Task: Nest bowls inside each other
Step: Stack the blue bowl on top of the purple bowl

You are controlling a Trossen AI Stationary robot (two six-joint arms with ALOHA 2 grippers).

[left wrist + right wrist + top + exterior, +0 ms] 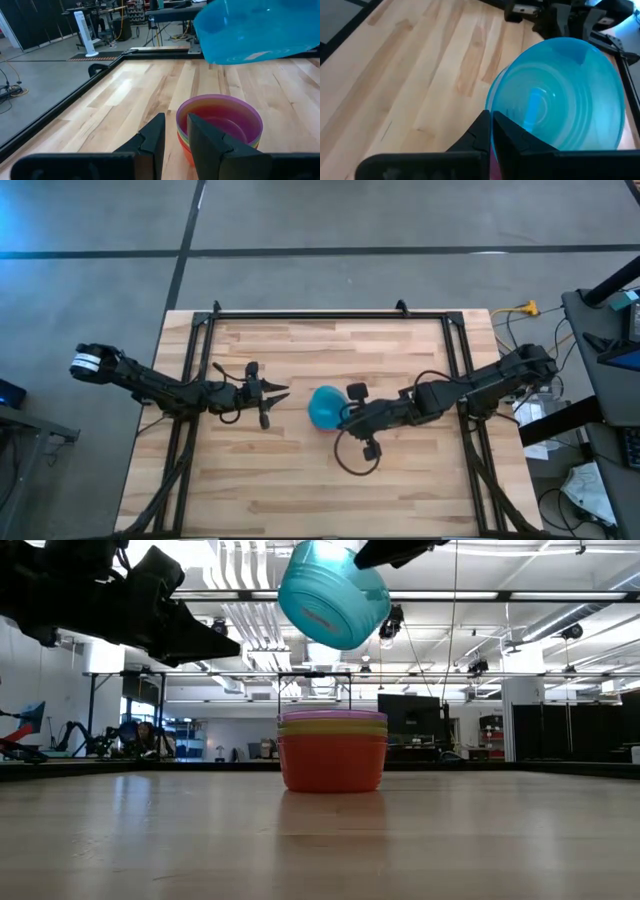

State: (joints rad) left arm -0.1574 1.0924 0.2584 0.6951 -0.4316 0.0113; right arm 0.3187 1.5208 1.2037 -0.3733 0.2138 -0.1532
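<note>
Bowls make up the whole scene: a translucent blue round plastic bowl hangs tilted in the air directly over a nested stack of smooth plastic bowls standing upright on the pale butcher-block wooden table. From table height the stack shows an orange bowl at the bottom with a yellow rim and a purple rim layered above it; a thin greenish edge may lie between them, but I cannot tell for sure. The blue bowl is clear of the stack, with open air between them.

The right gripper has its two dark fingers pressed together on the blue bowl's thin rim, one inside and one outside the wall. Its own wrist camera looks into the glossy hollow of the bowl, with faint concentric rings on the bottom. From overhead the blue bowl covers the stack almost entirely, so the low and left wrist views best reveal the bowls beneath.

The left gripper waits just beside the stack at its own side of the table, its fingers a narrow gap apart and holding nothing. Its camera looks down into the purple bowl's reddish interior, with the blue bowl floating above.
</note>
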